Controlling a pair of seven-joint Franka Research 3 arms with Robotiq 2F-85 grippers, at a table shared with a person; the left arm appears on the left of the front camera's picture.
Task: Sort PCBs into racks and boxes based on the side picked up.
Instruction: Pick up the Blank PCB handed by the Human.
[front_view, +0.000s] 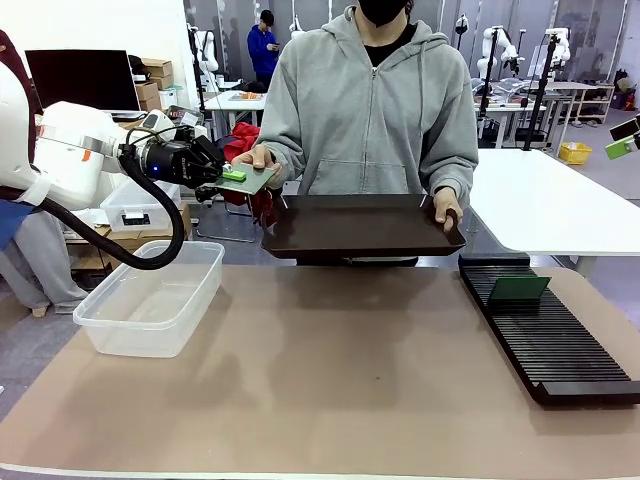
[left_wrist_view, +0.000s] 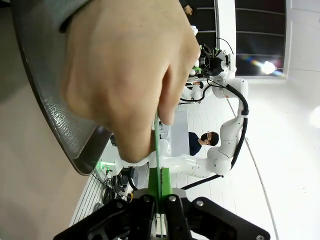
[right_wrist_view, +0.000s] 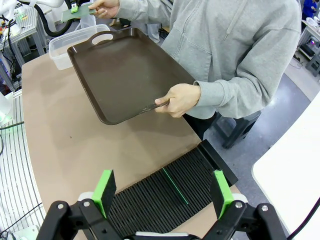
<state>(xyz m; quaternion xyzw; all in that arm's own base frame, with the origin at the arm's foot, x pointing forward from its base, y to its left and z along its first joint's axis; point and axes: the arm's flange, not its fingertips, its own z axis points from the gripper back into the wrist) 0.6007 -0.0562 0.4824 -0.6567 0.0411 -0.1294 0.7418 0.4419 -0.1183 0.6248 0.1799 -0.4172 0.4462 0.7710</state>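
A green PCB (front_view: 254, 179) is pinched at one end by my left gripper (front_view: 231, 176), which is shut on it, while the person's hand (front_view: 258, 157) holds its other end above the left of the table. The left wrist view shows this PCB (left_wrist_view: 157, 160) edge-on between my shut gripper (left_wrist_view: 159, 206) and the hand (left_wrist_view: 125, 70). Another PCB (front_view: 518, 289) stands in the black rack (front_view: 555, 345) at the right. The clear box (front_view: 150, 300) sits at the left. My right gripper (right_wrist_view: 162, 184) hangs open above the rack (right_wrist_view: 150, 200) and its PCB (right_wrist_view: 175, 185).
The person's other hand holds a dark brown handled tray (front_view: 360, 228) tilted over the table's far edge. A smaller lidded clear box (front_view: 130, 208) sits behind the left arm. The brown table mat (front_view: 330, 370) lies between box and rack.
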